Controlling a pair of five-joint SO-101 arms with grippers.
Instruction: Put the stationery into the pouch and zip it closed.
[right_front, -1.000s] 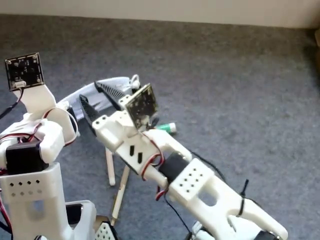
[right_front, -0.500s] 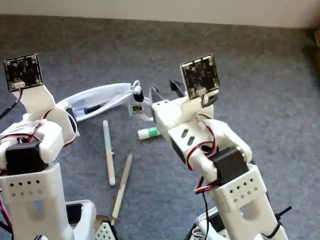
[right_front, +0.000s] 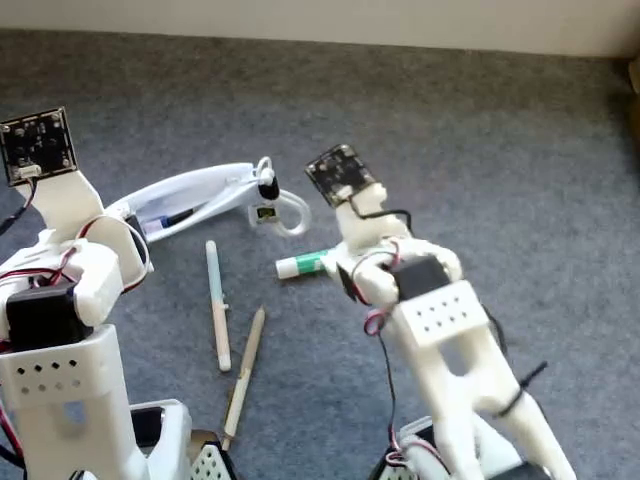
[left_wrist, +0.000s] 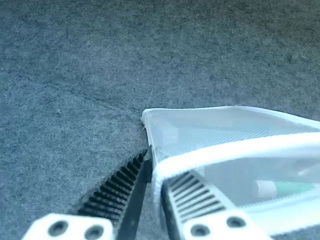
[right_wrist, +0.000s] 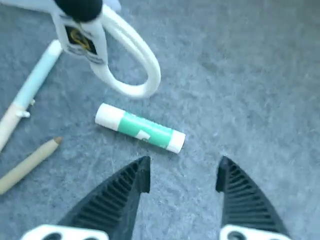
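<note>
- The pouch (right_front: 195, 195) is pale and translucent with a white zip edge. It is held up above the grey table (right_front: 480, 130), with a white loop (right_front: 292, 215) at its zip end.
- A green-and-white item (left_wrist: 280, 189) shows through the pouch wall.
- Outside the pouch lie a green-and-white glue stick (right_front: 303, 264), a pale blue pen (right_front: 216, 300) and a beige pencil (right_front: 245, 365). The pen and pencil lie close together near the pouch.
- The left gripper (left_wrist: 150, 162) is raised at the pouch's end, fingers pinched narrow on its edge.
- The right gripper (right_wrist: 182, 167) points down over the glue stick, fingers wide apart and holding nothing. The loop lies just beyond the stick.
</note>
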